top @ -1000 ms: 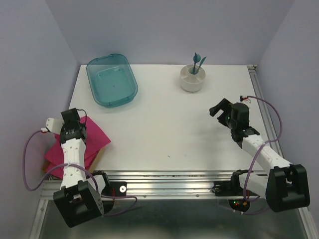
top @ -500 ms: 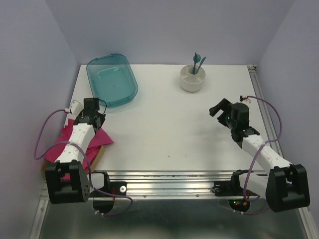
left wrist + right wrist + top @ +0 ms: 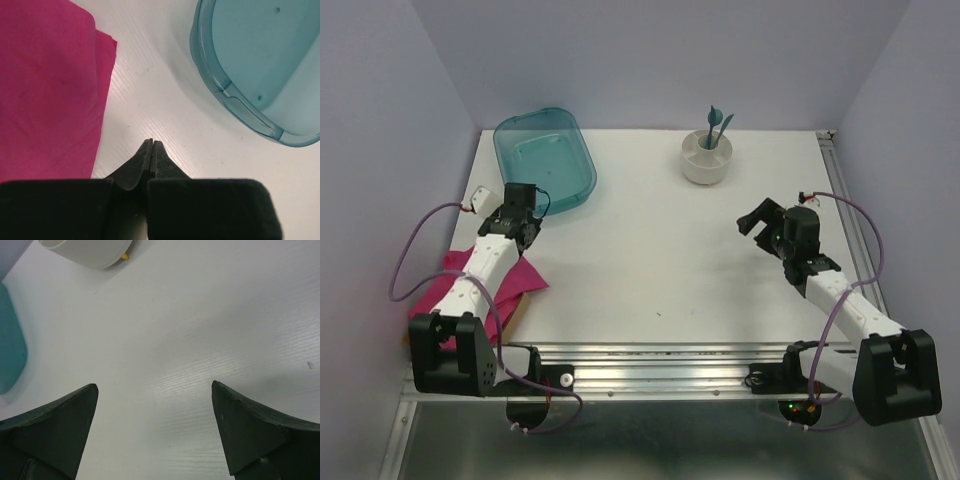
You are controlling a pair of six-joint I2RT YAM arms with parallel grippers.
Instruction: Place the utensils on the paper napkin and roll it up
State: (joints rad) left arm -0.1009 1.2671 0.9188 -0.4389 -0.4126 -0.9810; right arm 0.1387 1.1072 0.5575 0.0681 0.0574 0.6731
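Dark-teal utensils (image 3: pixel 718 124) stand in a white cup (image 3: pixel 707 158) at the back of the table. Only the cup's base (image 3: pixel 90 249) shows in the right wrist view. A pile of magenta-pink napkins (image 3: pixel 525 275) lies at the table's left edge, partly under my left arm, and fills the left of the left wrist view (image 3: pixel 47 90). No single sheet shows apart from it. My left gripper (image 3: pixel 518 216) is shut and empty (image 3: pixel 151 142), over bare table between the pile and the teal tray. My right gripper (image 3: pixel 756 221) is open and empty (image 3: pixel 155 390) above bare table.
A clear teal tray (image 3: pixel 545 160) lies at the back left, its rim close to my left gripper (image 3: pixel 235 100); its edge also shows in the right wrist view (image 3: pixel 10 345). The white table (image 3: pixel 650 250) ends at a metal rail in front.
My left arm has swung from over the pink pile toward the back, and its gripper is now beside the teal tray. The right arm has barely moved.
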